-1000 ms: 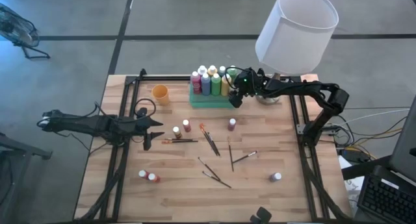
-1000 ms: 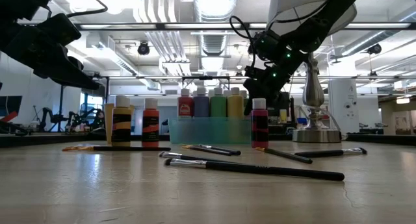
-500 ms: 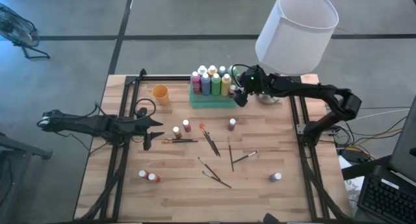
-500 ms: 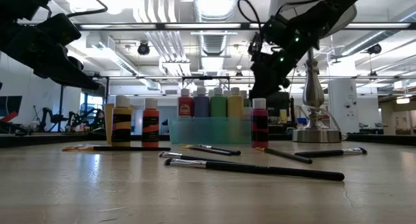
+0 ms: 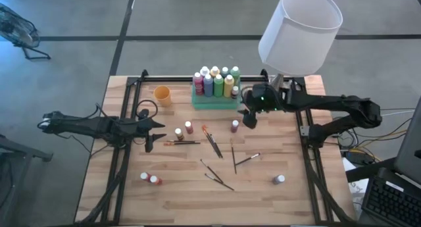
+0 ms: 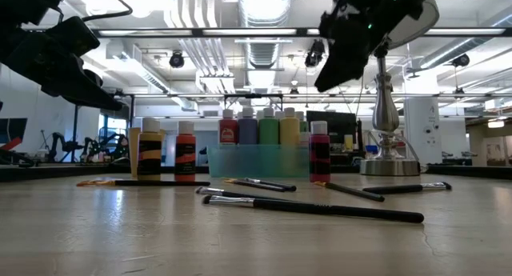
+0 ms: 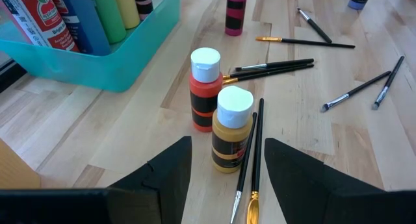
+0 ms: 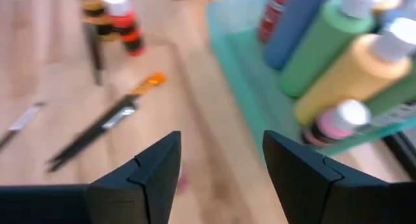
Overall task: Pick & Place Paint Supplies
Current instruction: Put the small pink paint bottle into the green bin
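Note:
A green tray [image 5: 215,102] at the table's far middle holds several upright paint bottles [image 5: 214,82]. Loose bottles stand on the wood: an ochre one [image 7: 232,130] and a red one [image 7: 204,89] side by side, a magenta one [image 5: 235,126], a blue one [image 5: 279,179], and two near the front left [image 5: 149,179]. Several brushes [image 5: 212,143] lie flat in the middle. My right gripper [image 5: 248,117] hangs open and empty above the table, just near-right of the tray. My left gripper [image 5: 154,131] waits open at the left, its fingers short of the ochre bottle.
An orange cup [image 5: 162,94] stands left of the tray. A lamp with a white shade [image 5: 300,31] and metal stem [image 6: 386,120] rises at the far right corner. Black frame rails [image 5: 120,154] run along both table sides. Bare wood lies toward the near edge.
My right gripper has drawn back from the tray's right end toward the table's near right and has risen. Where it was, a pale-capped bottle now shows standing at that end of the tray.

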Controlling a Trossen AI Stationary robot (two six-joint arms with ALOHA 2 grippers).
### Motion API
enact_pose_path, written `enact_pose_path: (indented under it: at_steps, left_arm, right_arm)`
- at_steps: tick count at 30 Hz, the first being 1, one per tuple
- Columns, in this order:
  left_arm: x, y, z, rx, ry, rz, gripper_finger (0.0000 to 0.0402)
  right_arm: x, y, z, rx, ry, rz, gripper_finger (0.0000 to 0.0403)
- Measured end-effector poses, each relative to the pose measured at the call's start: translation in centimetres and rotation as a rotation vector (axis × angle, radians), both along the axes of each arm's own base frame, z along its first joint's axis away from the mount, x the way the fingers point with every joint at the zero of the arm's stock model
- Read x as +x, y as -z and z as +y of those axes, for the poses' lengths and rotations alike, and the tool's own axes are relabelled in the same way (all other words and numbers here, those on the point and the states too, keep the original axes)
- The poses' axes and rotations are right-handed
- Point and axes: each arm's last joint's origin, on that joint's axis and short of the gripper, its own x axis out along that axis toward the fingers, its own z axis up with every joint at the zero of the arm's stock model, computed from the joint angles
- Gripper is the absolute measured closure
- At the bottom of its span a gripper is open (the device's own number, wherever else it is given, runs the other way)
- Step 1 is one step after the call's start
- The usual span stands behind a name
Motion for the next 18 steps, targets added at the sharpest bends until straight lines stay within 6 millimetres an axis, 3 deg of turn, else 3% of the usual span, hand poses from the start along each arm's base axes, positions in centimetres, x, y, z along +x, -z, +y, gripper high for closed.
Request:
enact_pose_path:
  at_steps: [7, 18]
  left_arm:
    - [0.0, 0.0, 0.0, 0.000, 0.000, 0.000, 0.0202]
    - [0.0, 0.0, 0.0, 0.000, 0.000, 0.000, 0.0202]
  right_arm:
    - [0.2, -0.4, 3.6, 0.055, -0.079, -0.032, 0.0177]
    - [0.5, 0.0, 5.8, 0.074, -0.076, -0.027, 0.0163]
